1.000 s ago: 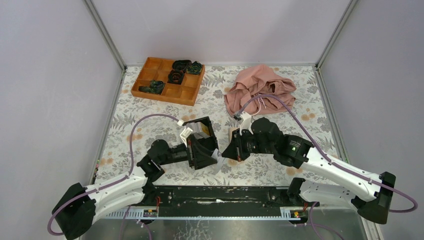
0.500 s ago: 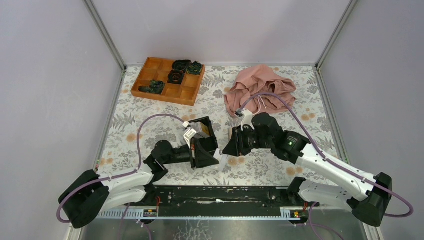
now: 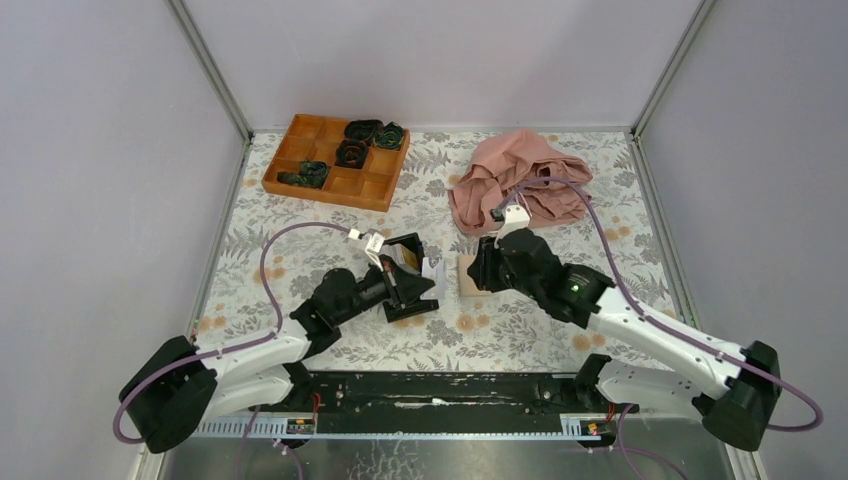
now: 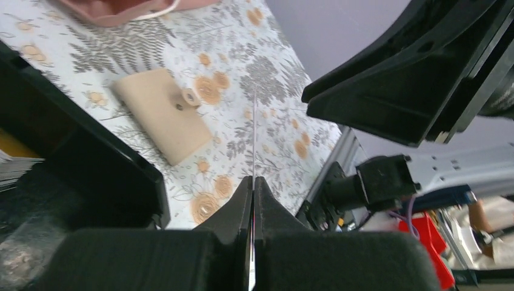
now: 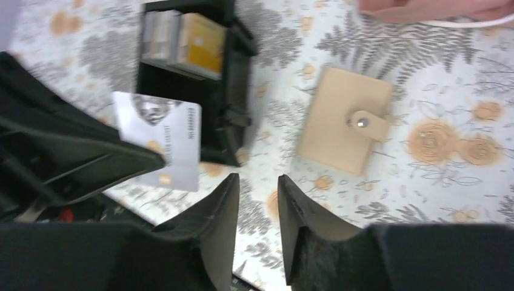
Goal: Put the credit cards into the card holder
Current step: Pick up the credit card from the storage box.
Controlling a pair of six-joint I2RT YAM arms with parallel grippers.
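One credit card [image 5: 160, 139], white with a small chip, is pinched in my left gripper [image 4: 253, 179], which is shut on it; in the left wrist view the card [image 4: 254, 130] shows edge-on as a thin line. More cards [image 5: 182, 45] stand in a black open box [image 5: 233, 91]. The tan card holder [image 5: 345, 121] lies flat and snapped closed on the floral mat, right of the box. My right gripper [image 5: 257, 179] hangs open and empty over the mat, between the held card and the holder. From above, the left gripper [image 3: 422, 282] sits beside the box [image 3: 405, 262], and the right gripper [image 3: 480, 270] is by the holder [image 3: 466, 277].
An orange-brown compartment tray [image 3: 335, 160] with dark coiled items stands at the back left. A crumpled pink cloth [image 3: 515, 180] lies at the back right, just behind the right arm. The black rail [image 3: 440, 390] runs along the near edge.
The right gripper opened, let go of the card and drew back toward the card holder. The left gripper shut on that card and held it beside the box.
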